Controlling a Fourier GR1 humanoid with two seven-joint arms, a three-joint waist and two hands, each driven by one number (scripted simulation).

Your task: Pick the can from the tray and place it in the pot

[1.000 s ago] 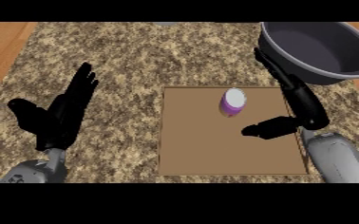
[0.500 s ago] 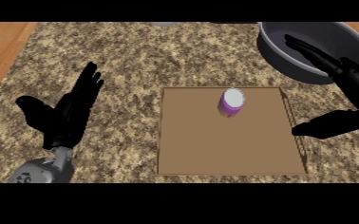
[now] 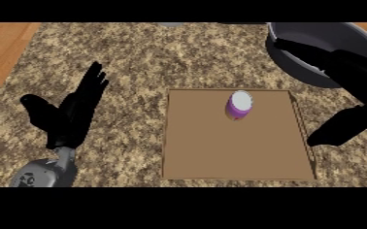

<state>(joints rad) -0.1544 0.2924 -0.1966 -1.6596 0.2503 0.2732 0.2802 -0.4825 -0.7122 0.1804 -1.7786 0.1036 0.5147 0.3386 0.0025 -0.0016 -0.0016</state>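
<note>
Head view, looking steeply down at the speckled brown-and-beige stone-look table (image 3: 143, 58).

Purple cylindrical can with a pale round lid (image 3: 239, 105): on the flat brown square tray with a low rim (image 3: 215, 150). It sits in the tray's far half, a bit right of centre, and looks upright with the lid facing up. Nothing is touching it.

Tray sits centre-right on the table, near side close to the view's lower edge.

Dark grey round metal pot (image 3: 315, 33): far right corner, beyond the tray's far-right corner and apart from it, partly cut off by the right edge. Nothing visible inside the part that shows.

Black right hand (image 3: 341, 126): at the right edge, just outside the tray's right rim and well apart from the can. A second black part of the same arm or hand crosses in front of the pot higher up. Only dark shapes show, so how far open it is cannot be told. It has hold of nothing.

Black left hand (image 3: 72, 119): left side of the table, well left of the tray, on its grey forearm. It is open, with fingers straight and pointing far, thumb out to the left, and holds nothing. Resting.

Strip of orange-brown wood (image 3: 14, 39) shows past the table's far-left edge.
</note>
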